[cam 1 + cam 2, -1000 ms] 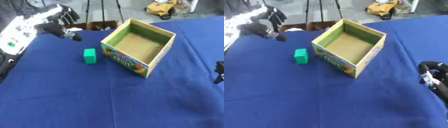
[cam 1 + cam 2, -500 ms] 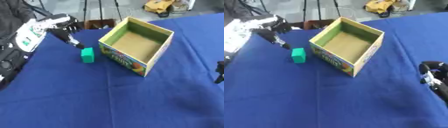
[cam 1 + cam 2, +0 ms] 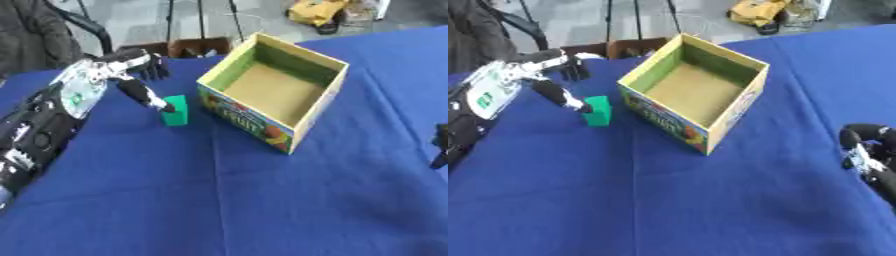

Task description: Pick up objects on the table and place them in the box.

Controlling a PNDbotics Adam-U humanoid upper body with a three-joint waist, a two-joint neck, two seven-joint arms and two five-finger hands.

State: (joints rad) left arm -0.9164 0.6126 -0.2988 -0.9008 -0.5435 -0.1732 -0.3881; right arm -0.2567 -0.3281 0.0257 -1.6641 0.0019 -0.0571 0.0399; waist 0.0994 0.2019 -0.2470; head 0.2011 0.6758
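Note:
A small green block (image 3: 177, 111) stands on the blue tablecloth (image 3: 219, 200), just left of an open cardboard box (image 3: 276, 90) with a colourful printed side and nothing visible inside. My left hand (image 3: 131, 75) comes in from the left with its fingers spread; its thumb tip hovers close to the block's left side and the other fingers hang above and behind the block. They do not close round it. My right hand (image 3: 866, 152) hovers over the right edge of the table, fingers loosely curled, holding nothing.
Past the table's far edge stand a dark chair (image 3: 87, 30), tripod legs (image 3: 199, 20) and a yellow object (image 3: 317, 11) on the floor. Bare blue cloth fills the front half of the table.
My left hand has come forward and right from the far left corner down to the green block, and its thumb is now close to it. The right hand has stayed still.

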